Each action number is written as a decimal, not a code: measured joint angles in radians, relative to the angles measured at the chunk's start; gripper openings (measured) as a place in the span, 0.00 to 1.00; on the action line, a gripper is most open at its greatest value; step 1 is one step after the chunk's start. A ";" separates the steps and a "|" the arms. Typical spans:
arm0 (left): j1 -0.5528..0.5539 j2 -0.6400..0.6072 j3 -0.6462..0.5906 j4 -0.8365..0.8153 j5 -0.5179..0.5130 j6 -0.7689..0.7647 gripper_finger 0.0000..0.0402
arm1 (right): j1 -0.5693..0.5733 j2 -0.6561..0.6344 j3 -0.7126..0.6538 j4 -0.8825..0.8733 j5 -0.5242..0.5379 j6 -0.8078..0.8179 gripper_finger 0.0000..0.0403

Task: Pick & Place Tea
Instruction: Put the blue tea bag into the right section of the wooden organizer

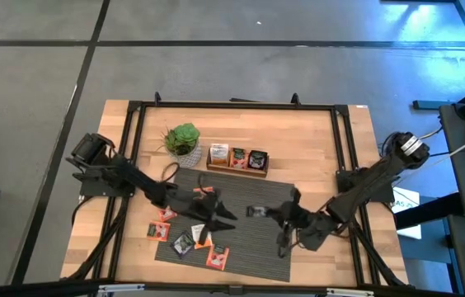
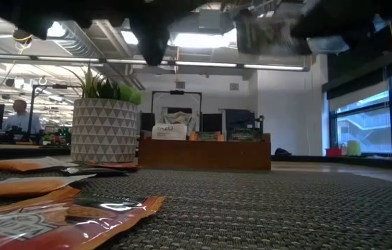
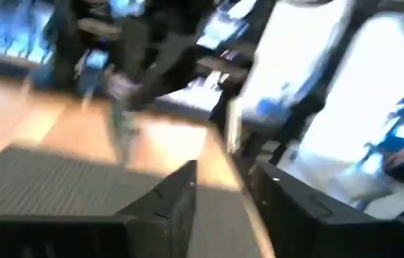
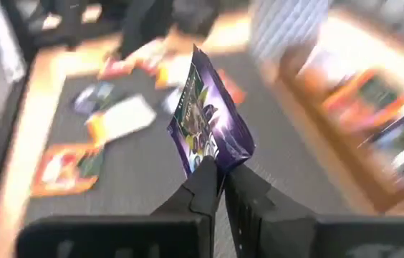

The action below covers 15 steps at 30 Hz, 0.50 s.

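Note:
My right gripper [image 1: 272,213] hovers over the middle of the dark woven mat [image 1: 249,252], shut on a dark purple-black tea sachet [image 4: 205,122]. The sachet also shows in the high view [image 1: 256,212] and at the top of the low view [image 2: 265,35]. My left gripper [image 1: 223,213] is open and empty above the mat, just left of the right one; its fingers [image 3: 180,193] stand apart. Several orange-red, white and dark sachets [image 1: 185,242] lie flat on the mat's left part. The wooden tray [image 1: 237,159] holds sachets in its compartments. My right gripper pinches the dark sachet by its lower edge [image 4: 216,163] between its two fingertips. The sachet stands up from the fingers, tilted, lifted clear of the mat.
A green potted plant [image 1: 183,140] in a white patterned pot stands left of the tray at the mat's far edge. Black frame rails [image 1: 133,148] run along the table's sides. The mat's right half [image 1: 265,260] is bare. A person [image 2: 19,114] sits far off in the room.

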 joint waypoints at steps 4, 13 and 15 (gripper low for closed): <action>0.002 0.008 -0.032 0.116 -0.090 0.054 0.34 | -0.005 -0.004 0.000 0.161 0.121 -0.199 0.06; 0.010 0.006 -0.026 0.273 -0.189 0.235 0.34 | -0.069 0.002 0.000 0.675 0.117 -0.746 0.07; 0.013 0.006 -0.023 0.313 -0.188 0.284 0.34 | -0.082 0.002 0.000 0.764 0.053 -0.808 0.07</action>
